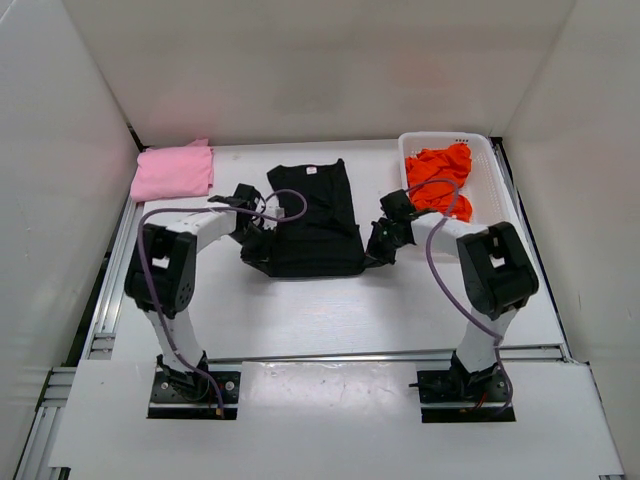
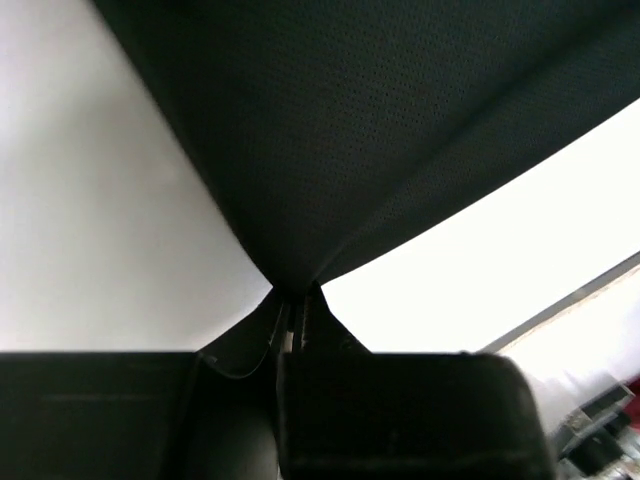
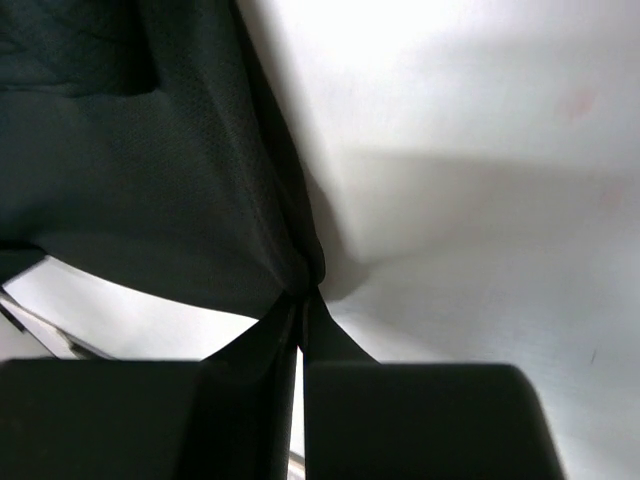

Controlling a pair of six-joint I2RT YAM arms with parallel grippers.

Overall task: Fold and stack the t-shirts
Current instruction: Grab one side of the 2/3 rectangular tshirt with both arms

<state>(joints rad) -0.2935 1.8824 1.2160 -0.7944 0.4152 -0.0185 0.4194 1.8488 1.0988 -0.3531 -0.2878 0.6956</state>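
Observation:
The black t-shirt [image 1: 312, 222] lies flat in the middle of the table, collar towards the far side. My left gripper [image 1: 257, 254] is shut on its near left corner; in the left wrist view the black cloth [image 2: 340, 140] fans out from the gripper [image 2: 296, 293]. At the near right corner my right gripper [image 1: 377, 255] is shut on the cloth, and the right wrist view shows the fabric [image 3: 150, 180] bunched at the gripper [image 3: 305, 292]. The pink t-shirt [image 1: 173, 171] lies folded at the far left. The orange t-shirt [image 1: 442, 176] is crumpled in the basket.
A white mesh basket [image 1: 488, 180] stands at the far right of the table. White walls enclose the table on three sides. Both arm bases [image 1: 195, 388] sit at the near edge.

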